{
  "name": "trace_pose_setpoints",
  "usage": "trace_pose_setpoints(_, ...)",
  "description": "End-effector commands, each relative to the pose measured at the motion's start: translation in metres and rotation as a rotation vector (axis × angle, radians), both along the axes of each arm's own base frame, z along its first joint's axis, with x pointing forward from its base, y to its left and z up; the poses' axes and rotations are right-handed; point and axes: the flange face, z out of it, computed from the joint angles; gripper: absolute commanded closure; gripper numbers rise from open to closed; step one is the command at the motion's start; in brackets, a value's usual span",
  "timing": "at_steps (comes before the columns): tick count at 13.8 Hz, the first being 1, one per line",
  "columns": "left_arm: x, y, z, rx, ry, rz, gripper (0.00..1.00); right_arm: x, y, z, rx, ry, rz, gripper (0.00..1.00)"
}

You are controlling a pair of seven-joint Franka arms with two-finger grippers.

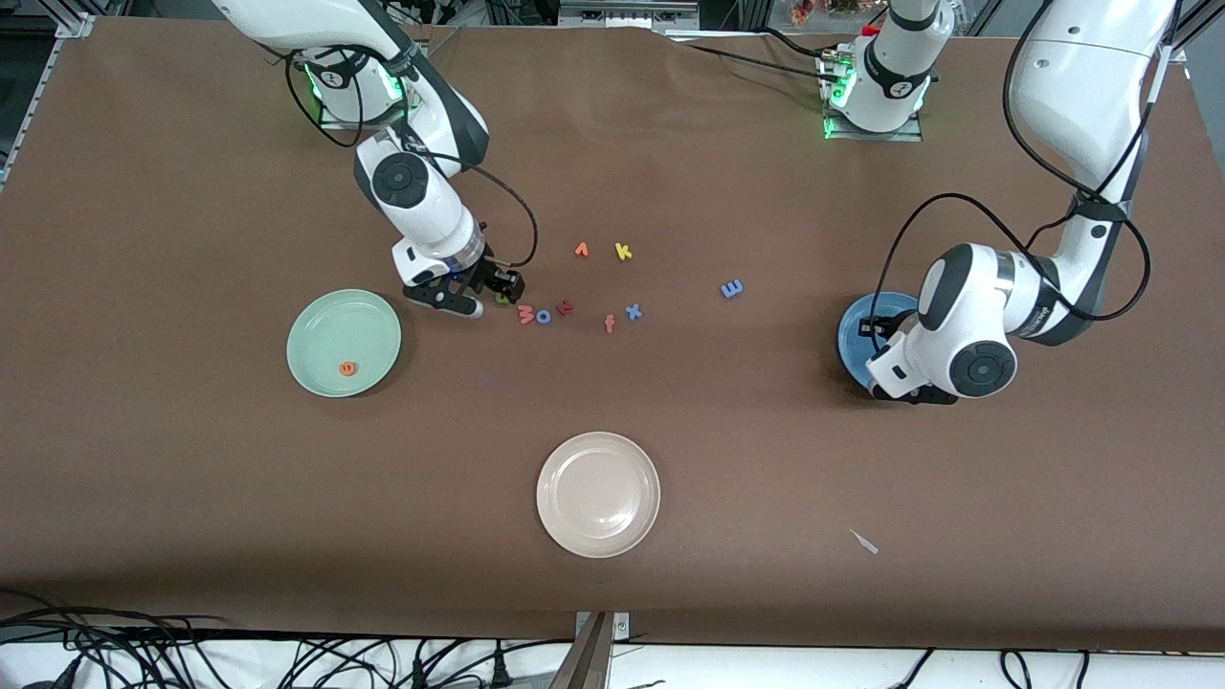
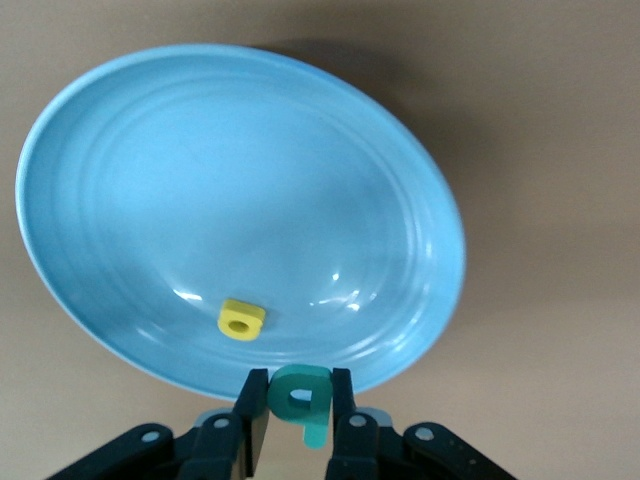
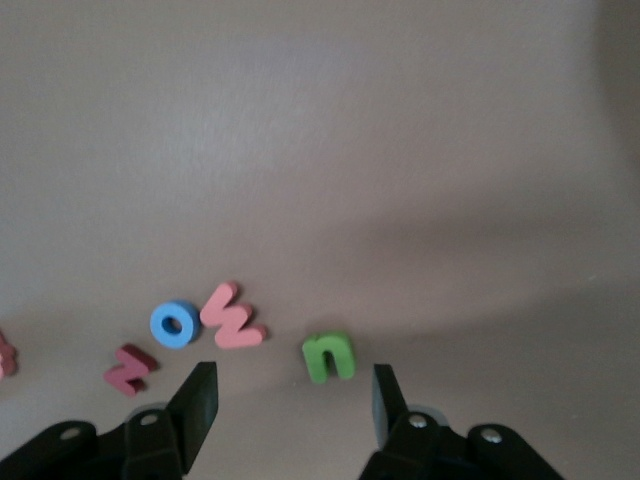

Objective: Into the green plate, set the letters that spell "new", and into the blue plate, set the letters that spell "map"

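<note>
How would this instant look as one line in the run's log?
left gripper: shut on teal letter, over blue plate | right gripper: open, over green n | green plate: holds orange e

The right arm reached down from its base, wrist bent low over the bench, and its pincer (image 3: 290,400) hung with the two fingers (image 3: 198,395) spread wide apart. The left arm curved out from its base and folded back, its wrist pointing down; its pincer (image 2: 300,405) had both fingers (image 2: 252,400) pressed against a teal letter (image 2: 300,392).
</note>
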Motion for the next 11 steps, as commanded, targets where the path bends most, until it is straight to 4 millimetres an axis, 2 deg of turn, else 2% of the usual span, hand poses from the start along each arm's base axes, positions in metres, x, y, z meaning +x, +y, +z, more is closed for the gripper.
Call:
trace_pose_setpoints(1, 0.003, -0.002, 0.005, -0.009, -0.025, -0.036, 0.0, -0.012, 0.012, -0.012, -0.004, -0.019, 0.052, 0.29)
trace_pose_setpoints(4, 0.005, -0.016, 0.02, -0.041, -0.065, 0.047, 0.0, -0.019, 0.012, -0.018, -0.037, -0.036, 0.128, 0.28)
trace_pose_setpoints(5, -0.002, -0.024, 0.023, -0.04, -0.086, 0.061, 0.0, -0.02, 0.012, -0.019, -0.044, -0.042, 0.145, 0.28)
trace_pose_setpoints(8, -0.032, -0.058, 0.023, -0.007, -0.196, 0.21, 0.0, -0.024, 0.01, -0.025, -0.073, -0.052, 0.201, 0.28)
trace_pose_setpoints(11, -0.068, -0.106, 0.008, 0.002, -0.304, 0.363, 0.0, -0.025, 0.009, -0.03, -0.078, -0.046, 0.209, 0.28)
